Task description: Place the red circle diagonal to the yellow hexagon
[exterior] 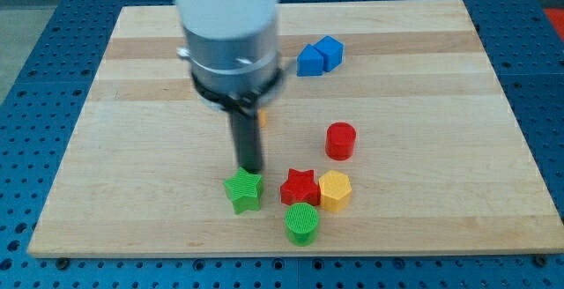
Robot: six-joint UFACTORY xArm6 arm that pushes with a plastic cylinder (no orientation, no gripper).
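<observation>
Rod tip (250, 169) just above green star (244, 190) on wooden counter (132, 148); no gripper fitted.
Red circle (340, 141) well right of tip, above yellow hexagon (335, 191); red star (299, 187) touching hexagon's left; green circle (301, 224) below.

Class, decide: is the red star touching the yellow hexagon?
Touching. In the camera view the red star and the yellow hexagon sit side by side with their edges meeting; no strip of board shows between them.
</observation>
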